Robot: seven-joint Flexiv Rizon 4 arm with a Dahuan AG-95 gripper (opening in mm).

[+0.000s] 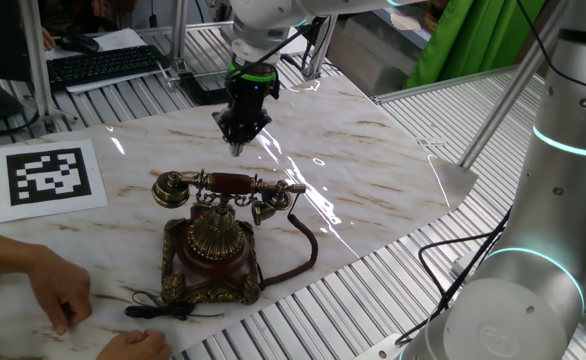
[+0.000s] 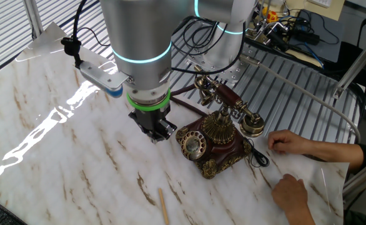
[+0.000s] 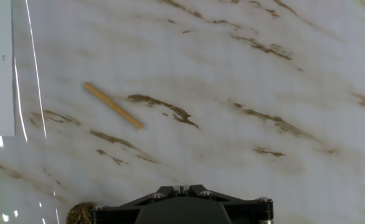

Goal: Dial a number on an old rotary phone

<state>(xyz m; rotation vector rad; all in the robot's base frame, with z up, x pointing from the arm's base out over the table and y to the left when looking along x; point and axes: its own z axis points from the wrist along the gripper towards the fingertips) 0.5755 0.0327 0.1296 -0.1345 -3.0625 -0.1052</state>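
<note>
Rotary phone [image 1: 213, 245] on the marble-patterned tabletop [image 1: 373, 150], near the edge where two human hands rest. Gripper [image 1: 237, 147] above the table just beyond the phone, pointing straight down, jaws fully together, nothing between them, touching nothing; tip apart from the handset and clear of the marble surface. Seen from the other fixed view, same gripper [image 2: 156, 136] beside the dial side of the phone [image 2: 211, 140], close but not in contact.

Phone upright, dark red-brown wooden base with brass filigree at the corners and feet. Round brass dial [image 2: 193, 144] on the sloped front face, finger holes visible. Handset [image 1: 225, 186] lying across the cradle, dark red grip, brass caps at both ends. Dark cord [image 1: 303, 250] looping from one handset end round to the base; a second dark lead [image 1: 158, 308] trailing along the table toward the hands.

One hand [image 1: 58, 290] flat on the table beside the phone base, the other [image 1: 133, 346] partly cut by the frame edge.

Thin wooden stick [image 3: 113, 105] lying loose on the marble, well apart from the phone. Printed black-and-white marker sheet [image 1: 48, 178] flat on the far side of the table. Black keyboard [image 1: 103, 66] on a bench behind.
</note>
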